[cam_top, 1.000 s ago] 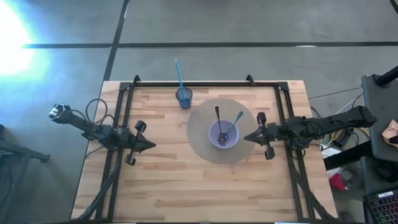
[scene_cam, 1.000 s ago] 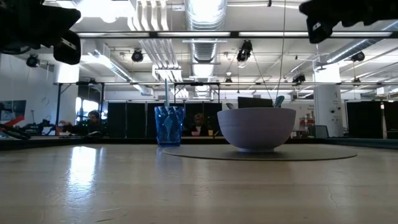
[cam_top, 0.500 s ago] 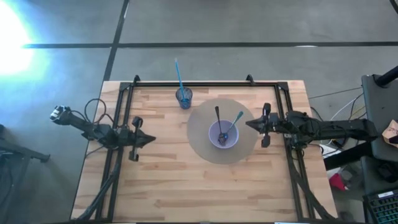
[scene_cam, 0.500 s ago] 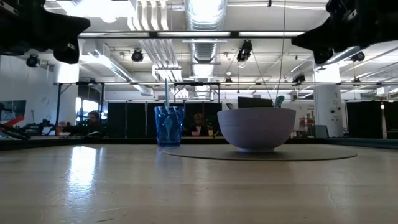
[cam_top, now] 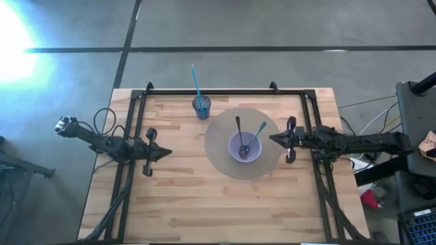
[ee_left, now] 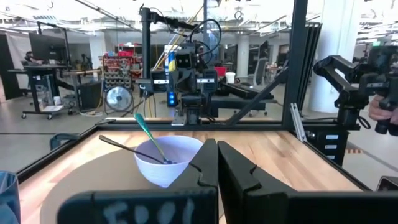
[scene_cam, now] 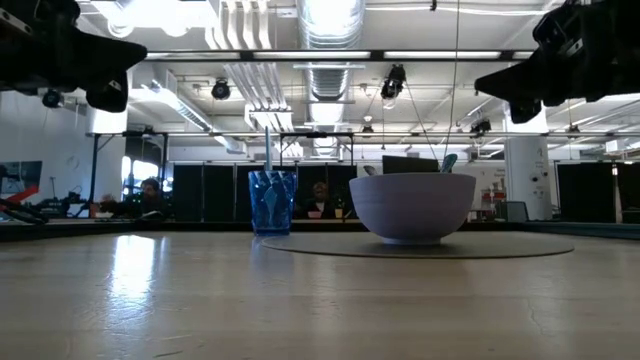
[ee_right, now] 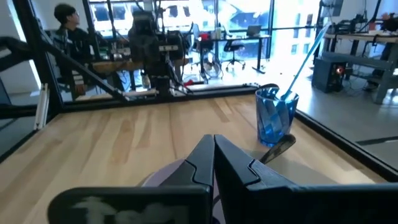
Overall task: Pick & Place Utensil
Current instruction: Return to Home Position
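While left end effector (cam_top: 165, 154) hangs closed at frame centre-left and right end effector (cam_top: 272, 139) hangs closed just right of purple bowl (cam_top: 233, 155), black fork (cam_top: 238, 129) and blue spoon (cam_top: 257, 133) lean inside that bowl; blue straw (cam_top: 195, 80) stands in blue cup (cam_top: 201, 107), upper-left of bowl.

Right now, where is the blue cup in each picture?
High view: blue cup near the table's far edge, left of centre.
Low view: cup left of centre.
Left wrist view: cup's edge only, in the picture's lower left corner.
Right wrist view: cup right of centre.
Shared landmark: the purple bowl beside it, barely showing in the right wrist view.
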